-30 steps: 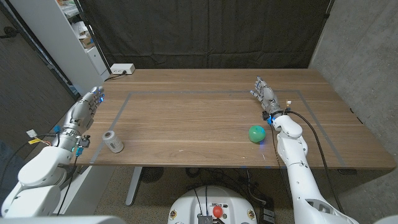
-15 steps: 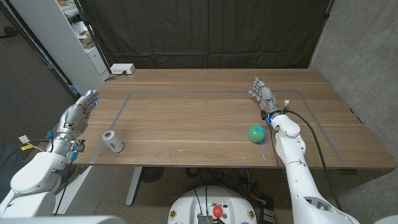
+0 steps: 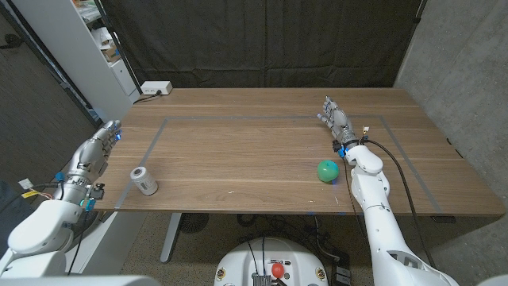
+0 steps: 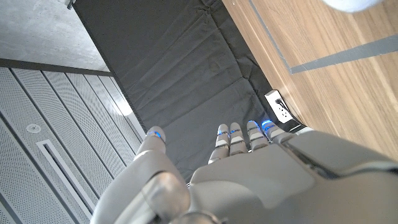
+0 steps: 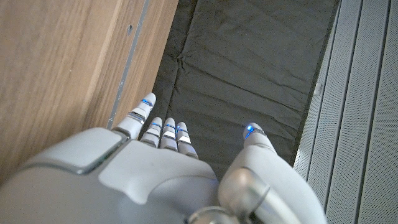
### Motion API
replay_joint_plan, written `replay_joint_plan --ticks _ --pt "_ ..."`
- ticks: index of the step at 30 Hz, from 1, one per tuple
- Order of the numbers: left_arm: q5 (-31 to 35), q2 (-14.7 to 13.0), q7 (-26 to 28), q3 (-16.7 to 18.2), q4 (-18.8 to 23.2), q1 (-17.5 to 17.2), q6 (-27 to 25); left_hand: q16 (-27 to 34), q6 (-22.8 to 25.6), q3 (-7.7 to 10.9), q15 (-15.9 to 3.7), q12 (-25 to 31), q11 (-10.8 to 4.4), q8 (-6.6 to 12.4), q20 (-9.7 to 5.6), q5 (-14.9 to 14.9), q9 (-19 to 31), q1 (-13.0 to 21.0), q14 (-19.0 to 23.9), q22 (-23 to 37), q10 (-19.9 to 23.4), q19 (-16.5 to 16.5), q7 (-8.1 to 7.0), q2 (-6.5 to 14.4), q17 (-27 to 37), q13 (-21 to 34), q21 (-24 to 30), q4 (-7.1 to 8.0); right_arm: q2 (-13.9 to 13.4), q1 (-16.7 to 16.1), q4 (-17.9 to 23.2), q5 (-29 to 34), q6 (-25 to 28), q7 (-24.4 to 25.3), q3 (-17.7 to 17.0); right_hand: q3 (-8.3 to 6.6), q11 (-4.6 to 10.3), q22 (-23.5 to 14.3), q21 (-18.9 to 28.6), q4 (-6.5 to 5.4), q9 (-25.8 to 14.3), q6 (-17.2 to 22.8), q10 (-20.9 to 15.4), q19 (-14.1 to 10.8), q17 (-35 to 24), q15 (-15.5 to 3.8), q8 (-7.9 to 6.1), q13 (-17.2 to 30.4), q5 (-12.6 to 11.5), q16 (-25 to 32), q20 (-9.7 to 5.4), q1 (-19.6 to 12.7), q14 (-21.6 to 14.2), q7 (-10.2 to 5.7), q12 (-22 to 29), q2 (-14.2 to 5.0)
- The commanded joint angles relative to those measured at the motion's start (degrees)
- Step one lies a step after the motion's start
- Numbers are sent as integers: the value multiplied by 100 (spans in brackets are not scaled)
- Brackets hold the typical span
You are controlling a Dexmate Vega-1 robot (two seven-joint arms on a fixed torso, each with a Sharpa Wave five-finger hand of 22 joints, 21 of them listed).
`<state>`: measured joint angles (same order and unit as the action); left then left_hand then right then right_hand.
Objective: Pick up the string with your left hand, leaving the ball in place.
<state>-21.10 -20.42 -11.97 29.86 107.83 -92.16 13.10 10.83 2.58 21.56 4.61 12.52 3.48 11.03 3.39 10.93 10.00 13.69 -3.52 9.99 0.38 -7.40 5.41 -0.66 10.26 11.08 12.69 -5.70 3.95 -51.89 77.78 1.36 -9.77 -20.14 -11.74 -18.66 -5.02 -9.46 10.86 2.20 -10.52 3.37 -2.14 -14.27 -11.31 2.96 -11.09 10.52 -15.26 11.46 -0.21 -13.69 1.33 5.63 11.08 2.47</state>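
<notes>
Here the string (image 3: 144, 180), a pale spool with no readable label, lies near the table's (image 3: 238, 159) front-left corner, well apart from the green ball (image 3: 327, 170) toward the front right. The left hand (image 3: 94, 150), empty with fingers extended, has drawn back off the left edge. The right hand (image 3: 336, 121), fingers straight and empty, hasn't moved.

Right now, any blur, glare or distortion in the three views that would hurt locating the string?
Head view: sharp and evenly lit, the spool of string and green ball clear with soft shadows. Left wrist view: turned, a blurred white shape at the frame edge, left hand filling the foreground. Right wrist view: turned, right hand close, blue fingertip lights, no glare.
</notes>
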Motion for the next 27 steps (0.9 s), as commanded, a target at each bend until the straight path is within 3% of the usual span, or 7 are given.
replay_joint_plan --ticks 1,27 --pt "76 67 54 67 -21 -124 11 30 36 21 16 24 0 14 16 -3 29 62 21 25 35 -3 34 41 9 6 -7 -48 -22 1 12 57 -1 15 28 8 -4 -23 2 23 -30 35 -40 -6 -28 2 -18 25 -38 16 0 -6 -3 -4 10 -56" --pt "228 397 272 -11 -283 -339 547 22 31 72 22 14 -12 15 63 4 32 241 41 24 40 13 19 51 8 10 -40 -170 -39 -54 35 111 58 -13 38 19 -6 -23 2 32 -30 40 -47 -7 -28 2 -18 25 -41 17 11 -2 -12 -14 11 -59"
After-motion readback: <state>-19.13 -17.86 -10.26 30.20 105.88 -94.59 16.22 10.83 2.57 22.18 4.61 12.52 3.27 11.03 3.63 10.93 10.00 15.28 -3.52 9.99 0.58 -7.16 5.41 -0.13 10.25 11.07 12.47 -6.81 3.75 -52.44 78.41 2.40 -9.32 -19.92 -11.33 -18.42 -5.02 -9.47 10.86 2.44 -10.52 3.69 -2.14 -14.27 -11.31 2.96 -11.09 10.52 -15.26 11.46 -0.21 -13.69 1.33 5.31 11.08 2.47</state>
